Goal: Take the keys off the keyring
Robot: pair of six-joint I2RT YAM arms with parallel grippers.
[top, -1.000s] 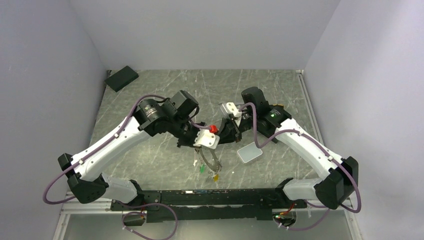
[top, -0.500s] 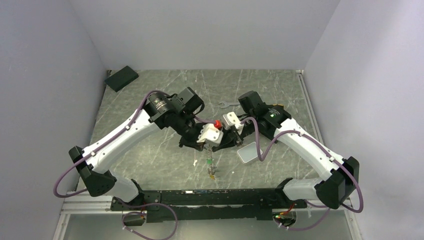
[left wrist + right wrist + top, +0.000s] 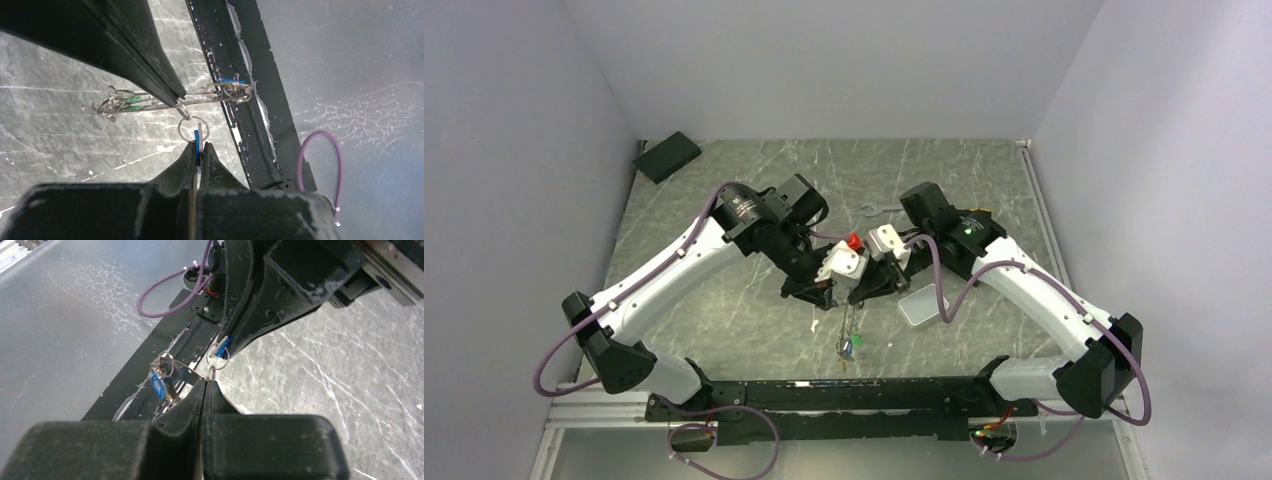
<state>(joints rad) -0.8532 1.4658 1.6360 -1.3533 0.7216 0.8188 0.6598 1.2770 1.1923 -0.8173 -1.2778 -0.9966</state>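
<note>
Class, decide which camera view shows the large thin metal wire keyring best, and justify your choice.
Left wrist view: the large thin metal wire keyring runs edge-on across the frame, small silver keys bunched at both ends. Right wrist shows only a short stretch; top external shows a tiny dangling cluster.

One camera looks down from high behind the near edge over the whole table [image 3: 744, 322]. Each wrist camera peers close along its fingers [image 3: 181, 165], facing the other; both share the keyring [image 3: 200, 99].
</note>
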